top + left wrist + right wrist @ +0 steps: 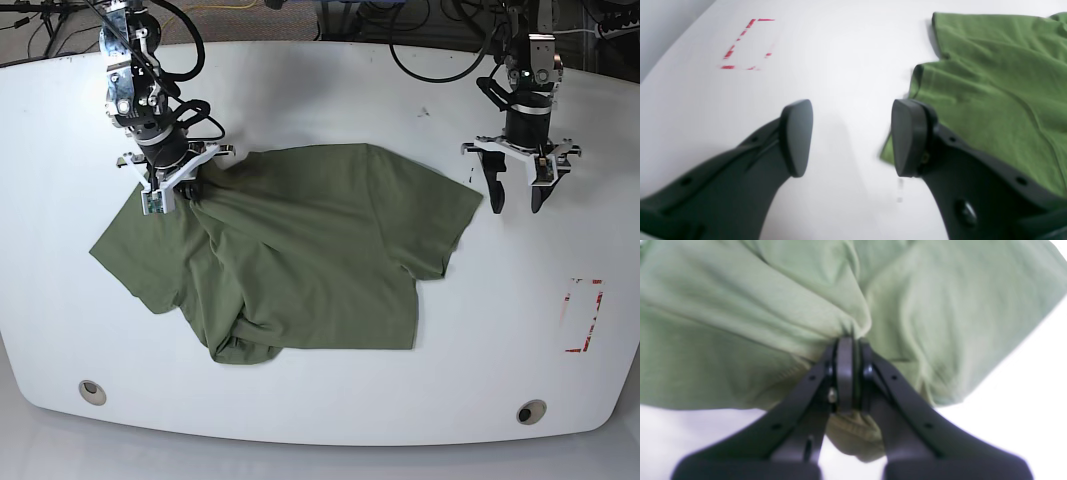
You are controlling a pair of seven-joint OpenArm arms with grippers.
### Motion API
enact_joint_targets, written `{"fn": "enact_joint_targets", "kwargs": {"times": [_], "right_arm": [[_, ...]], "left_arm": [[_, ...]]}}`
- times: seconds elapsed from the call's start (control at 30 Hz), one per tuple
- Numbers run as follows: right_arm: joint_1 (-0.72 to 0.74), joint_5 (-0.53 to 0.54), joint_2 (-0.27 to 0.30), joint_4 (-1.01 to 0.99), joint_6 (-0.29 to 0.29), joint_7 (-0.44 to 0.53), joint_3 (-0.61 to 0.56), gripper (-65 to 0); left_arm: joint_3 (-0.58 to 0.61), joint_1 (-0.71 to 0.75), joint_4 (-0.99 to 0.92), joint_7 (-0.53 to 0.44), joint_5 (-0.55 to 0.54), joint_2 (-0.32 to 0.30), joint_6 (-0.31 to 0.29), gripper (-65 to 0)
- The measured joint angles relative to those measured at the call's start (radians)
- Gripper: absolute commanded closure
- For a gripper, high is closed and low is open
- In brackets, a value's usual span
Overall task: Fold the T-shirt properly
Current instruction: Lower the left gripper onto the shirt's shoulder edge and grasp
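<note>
The olive-green T-shirt [300, 250] lies crumpled and partly doubled over on the white table [330, 90], one sleeve pointing right. My right gripper [178, 188] is at the shirt's upper left edge. In the right wrist view it [848, 346] is shut on a bunched fold of the T-shirt [740, 323], with cloth gathered at its tips. My left gripper [517, 200] is open and empty, pointing down above bare table just right of the sleeve. In the left wrist view it [851, 136] stands part open, with the sleeve edge of the T-shirt [990, 83] beside its right finger.
A red dashed rectangle mark [583, 315] is on the table at the right, also in the left wrist view [746, 45]. Two round holes [92, 392] [531, 411] sit near the front edge. Cables [440, 40] lie at the back.
</note>
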Motion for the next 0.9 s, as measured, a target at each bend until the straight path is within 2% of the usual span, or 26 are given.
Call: {"fn": "enact_joint_targets", "kwargs": {"times": [0.4,0.53,0.67,0.73,0.8,0.9], "right_arm": [[0.027,0.0,-0.009,-0.016,0.01,-0.011,-0.027,-0.5],[0.017,0.001,-0.011,0.0,-0.008,-0.011,-0.045,-0.4],[0.012,0.004,-0.018,0.01,0.003,-0.012,-0.047,-0.4],[0.013,0.004,-0.017,0.016,0.003,-0.015,-0.046,-0.5],[0.012,0.004,-0.016,0.039,0.004,-0.021,-0.038,-0.7],[0.01,0.004,-0.009,0.071,0.004,-0.024,-0.031,-1.5]], "left_arm": [[0.004,-0.073,-0.045,0.203,-0.026,-0.012,-0.014,-37.0],[0.0,-0.102,-0.056,0.207,-0.012,-0.01,-0.031,-39.7],[0.0,-0.113,-0.056,0.206,-0.013,-0.008,-0.06,-47.1],[0.0,-0.112,-0.056,0.205,-0.013,-0.008,-0.072,-59.4],[0.0,-0.103,-0.054,0.205,-0.012,-0.009,-0.094,-64.0],[-0.001,-0.089,-0.045,0.193,-0.011,-0.008,-0.131,-65.0]]}}
